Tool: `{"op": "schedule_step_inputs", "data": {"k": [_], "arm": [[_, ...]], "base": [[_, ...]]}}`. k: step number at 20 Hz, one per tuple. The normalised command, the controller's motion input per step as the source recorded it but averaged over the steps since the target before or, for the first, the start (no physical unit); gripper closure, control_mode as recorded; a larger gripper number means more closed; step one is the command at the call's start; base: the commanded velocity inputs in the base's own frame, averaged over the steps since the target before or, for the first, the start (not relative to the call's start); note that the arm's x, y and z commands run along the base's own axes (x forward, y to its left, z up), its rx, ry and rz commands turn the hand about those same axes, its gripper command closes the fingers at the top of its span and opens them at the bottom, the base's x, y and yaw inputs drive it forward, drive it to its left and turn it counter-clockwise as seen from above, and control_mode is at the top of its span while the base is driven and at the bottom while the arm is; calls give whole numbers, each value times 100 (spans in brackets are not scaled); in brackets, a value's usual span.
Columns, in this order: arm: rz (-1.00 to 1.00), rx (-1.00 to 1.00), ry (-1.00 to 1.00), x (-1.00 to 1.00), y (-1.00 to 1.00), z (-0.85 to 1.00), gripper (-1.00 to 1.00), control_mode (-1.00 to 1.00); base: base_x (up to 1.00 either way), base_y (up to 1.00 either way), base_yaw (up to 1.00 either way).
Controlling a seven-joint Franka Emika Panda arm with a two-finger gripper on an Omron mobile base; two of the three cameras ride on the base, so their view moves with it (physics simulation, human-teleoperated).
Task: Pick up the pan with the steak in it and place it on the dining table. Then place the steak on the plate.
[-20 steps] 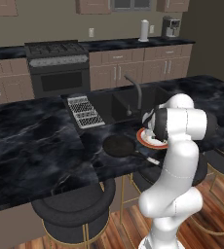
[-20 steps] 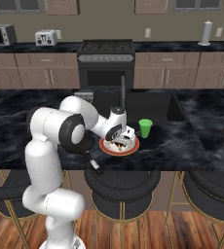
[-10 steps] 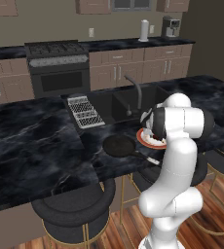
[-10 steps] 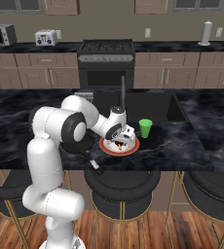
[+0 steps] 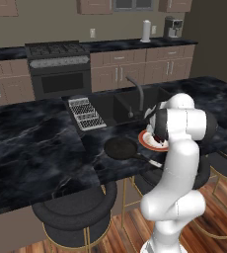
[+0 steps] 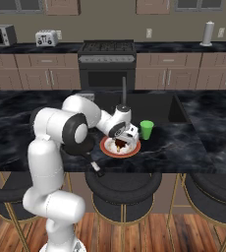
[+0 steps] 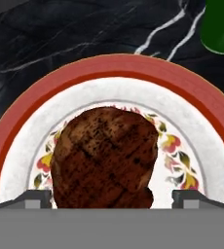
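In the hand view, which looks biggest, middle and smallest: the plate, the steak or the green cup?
1. The plate looks biggest, spreading nearly edge to edge.
2. The steak, lying on the plate.
3. The green cup looks smallest, but it is cut off at the corner, so its full size is unsure.

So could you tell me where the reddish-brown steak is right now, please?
The reddish-brown steak lies in the white centre of the orange-rimmed plate, between the open gripper's fingertips, with the green cup beside the plate.

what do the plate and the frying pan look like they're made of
The plate: probably glazed ceramic, a smooth white centre with a painted flower ring and orange-red rim. The pan: likely dark coated metal, matte black, its thin handle tipped in silver.
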Motion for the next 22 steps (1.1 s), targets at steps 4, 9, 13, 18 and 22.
{"op": "schedule_step_inputs", "data": {"k": [4, 9, 13, 18, 22], "arm": [[0, 3, -1, -66, -4, 68, -100, -100], [1, 0, -1, -70, 5, 93, -100, -100], [12, -5, 2, -58, 35, 95, -100, -100], [11, 0, -15, -68, 14, 47, -100, -100], [2, 4, -31, -58, 12, 17, -100, -100]], "base": [[0, 0, 0], [0, 0, 0], [0, 0, 0], [0, 0, 0], [0, 0, 0]]}}
